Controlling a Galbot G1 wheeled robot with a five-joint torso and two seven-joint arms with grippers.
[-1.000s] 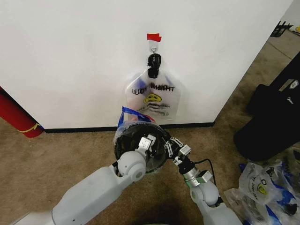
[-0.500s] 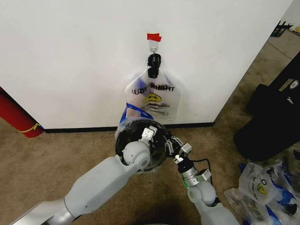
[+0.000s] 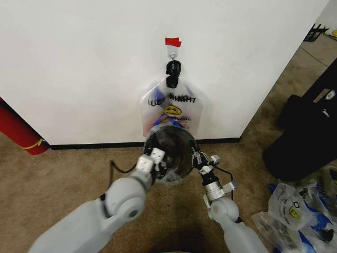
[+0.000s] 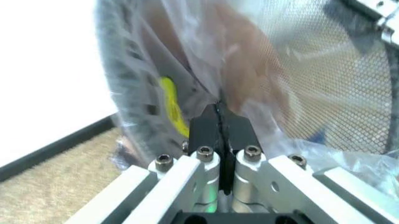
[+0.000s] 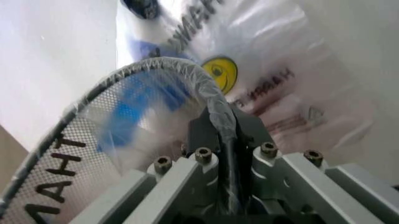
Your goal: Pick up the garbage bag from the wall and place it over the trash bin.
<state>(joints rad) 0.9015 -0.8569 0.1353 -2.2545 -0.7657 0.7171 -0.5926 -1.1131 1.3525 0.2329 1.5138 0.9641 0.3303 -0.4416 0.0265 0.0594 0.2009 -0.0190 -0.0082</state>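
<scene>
Against the wall, just below the whitish bag with black lettering that hangs from the hook under the red tape piece, we hold the trash bin lifted off the carpet, its mouth tipped toward our head camera. The garbage bag is draped over the bin: thin clear film wraps the rim and lines the mesh, with blue patches showing through it.

Our left arm reaches forward and up from the lower left, elbow bent, and our left gripper sits at the bin's left rim. In the left wrist view, our left gripper has its black pads pressed together with the bag's film pinched between them, the mesh wall just beyond.

Our right arm rises more steeply from below, wrist angled inward, and our right gripper meets the bin's right rim. In the right wrist view, our right gripper is clamped on the film-covered rim, with the yellow smiley of the hanging bag behind.

A red cylinder leans at the far left.
</scene>
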